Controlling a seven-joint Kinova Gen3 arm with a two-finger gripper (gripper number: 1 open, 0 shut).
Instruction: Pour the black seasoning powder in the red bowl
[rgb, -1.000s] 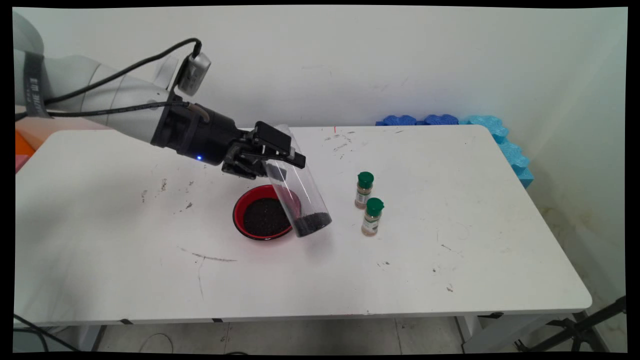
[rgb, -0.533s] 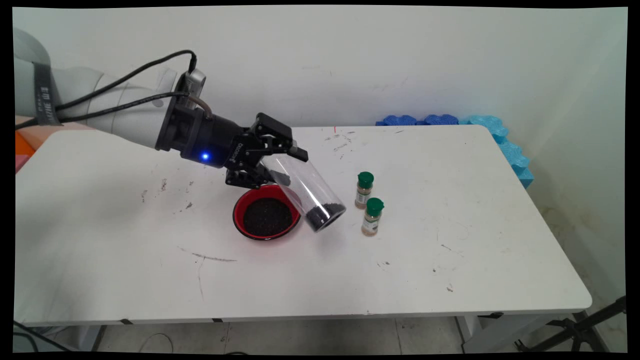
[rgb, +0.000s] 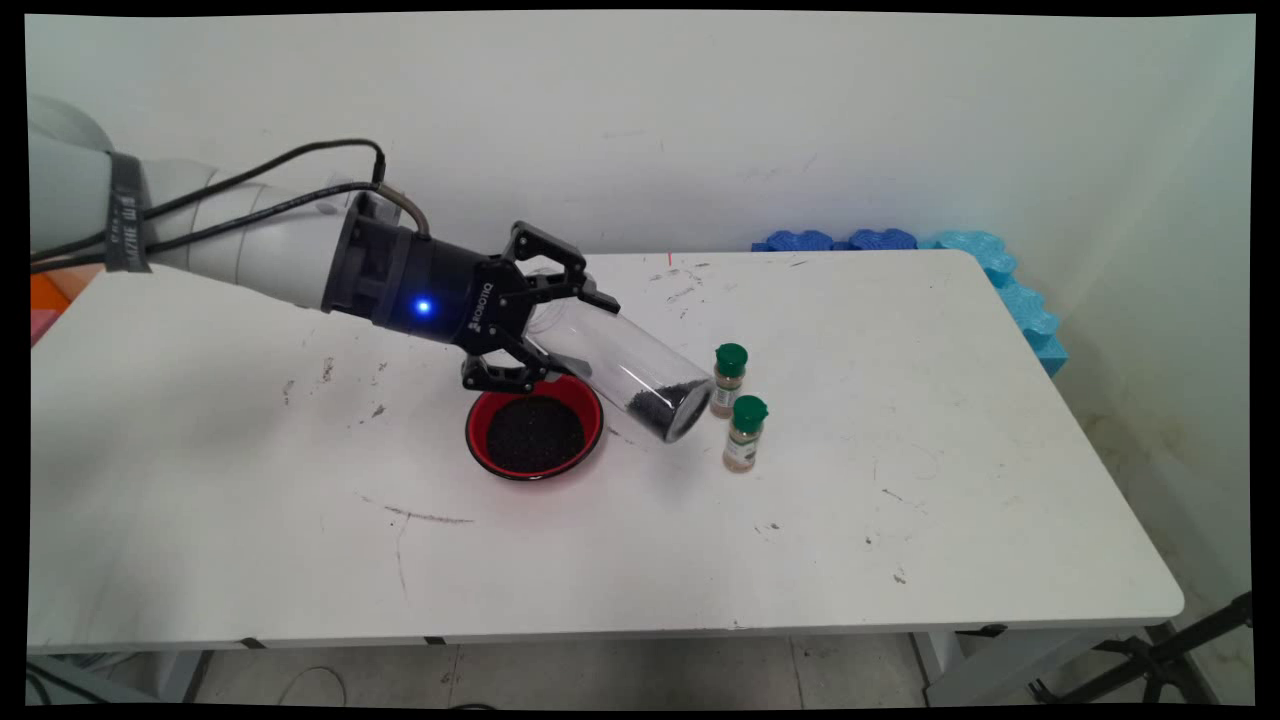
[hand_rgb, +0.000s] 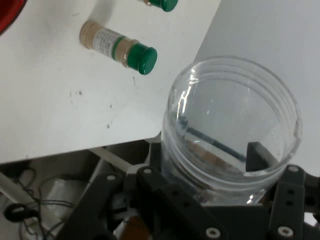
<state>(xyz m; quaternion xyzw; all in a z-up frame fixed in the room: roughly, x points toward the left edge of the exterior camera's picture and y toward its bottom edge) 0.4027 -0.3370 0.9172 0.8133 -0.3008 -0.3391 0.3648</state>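
Holding a clear jar (rgb: 628, 367) tight in our tool (rgb: 548, 325), we tip it sideways above the surface (rgb: 900, 520), at three o'clock from the red bowl (rgb: 534, 427). We keep dark grains away from two spice bottles (rgb: 738, 405).

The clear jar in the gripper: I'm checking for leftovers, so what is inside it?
The clear jar lies tilted in the gripper. Dark grains sit at its lower, closed end. The fingers cover part of its upper end.

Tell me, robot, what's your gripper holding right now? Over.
Gripper shut on clear jar. Jar tilted, black grains at its low end. Red bowl of grains beneath. Two green-capped spice bottles close beside jar.
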